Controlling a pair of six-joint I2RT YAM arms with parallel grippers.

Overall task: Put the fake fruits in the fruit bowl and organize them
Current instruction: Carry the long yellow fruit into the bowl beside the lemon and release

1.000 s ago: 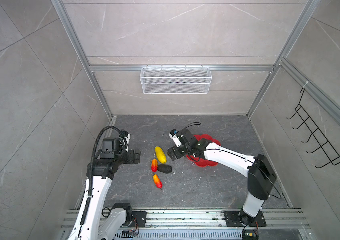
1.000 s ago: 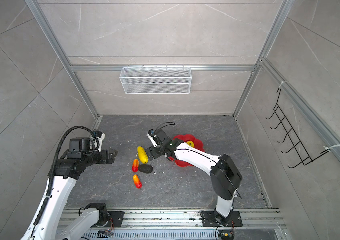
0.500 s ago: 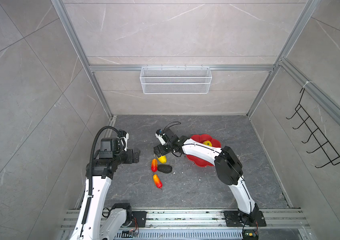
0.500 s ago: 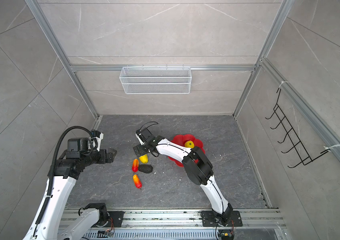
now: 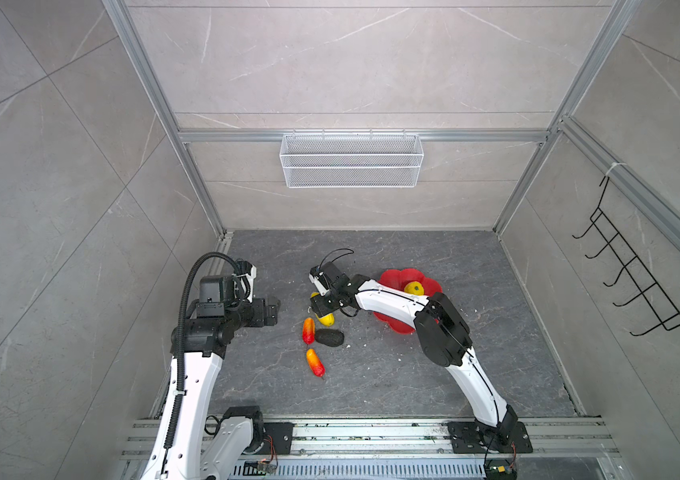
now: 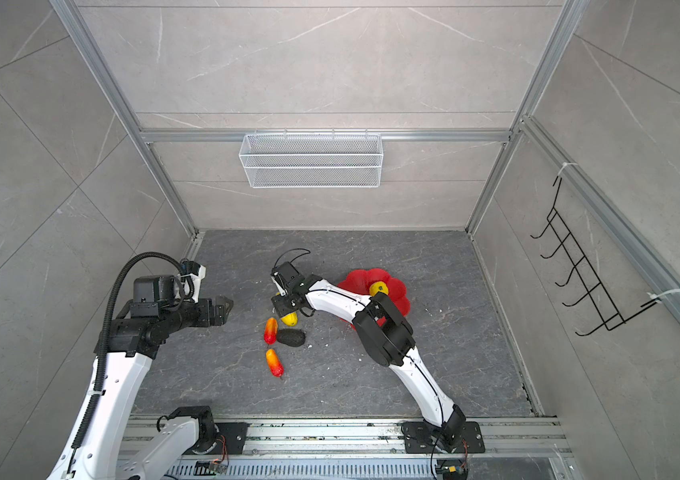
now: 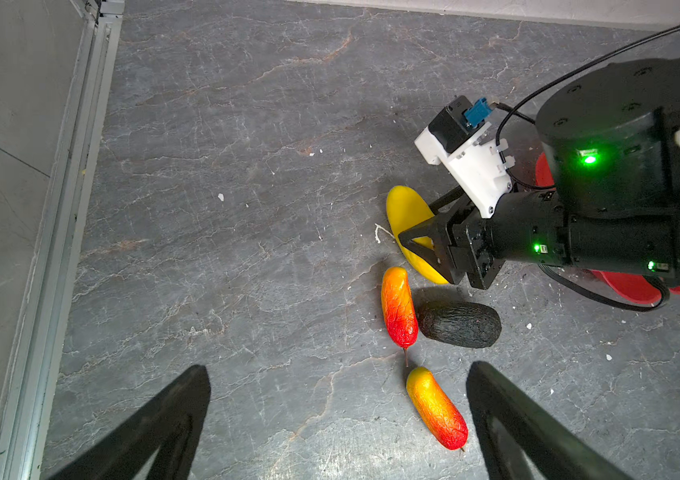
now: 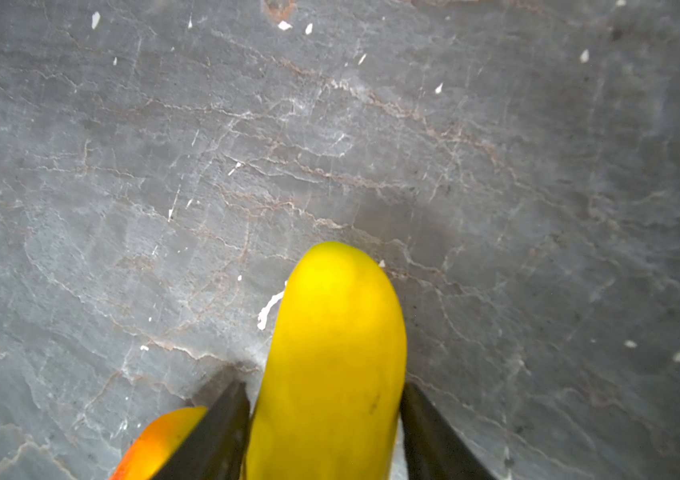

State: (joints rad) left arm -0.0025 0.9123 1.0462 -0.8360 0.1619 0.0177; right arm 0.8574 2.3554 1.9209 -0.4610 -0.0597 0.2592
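- 2 fingers of L gripper point(image 7: 338, 368) stood wide apart, holding nothing.
- Mid: two orange-red fruits point(image 7: 398, 307) & dark bumpy fruit point(image 7: 459, 324) lay on floor point(image 7: 247, 208).
- R gripper point(image 8: 324, 388) pinched long yellow fruit point(image 8: 330, 324), resting on floor.
- Rt: red bowl point(image 5: 396, 276) held round yellow fruit point(image 5: 413, 287).

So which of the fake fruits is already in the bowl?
The round yellow fruit, in the red bowl; the long yellow one, both orange-red ones and the dark one lie outside it.
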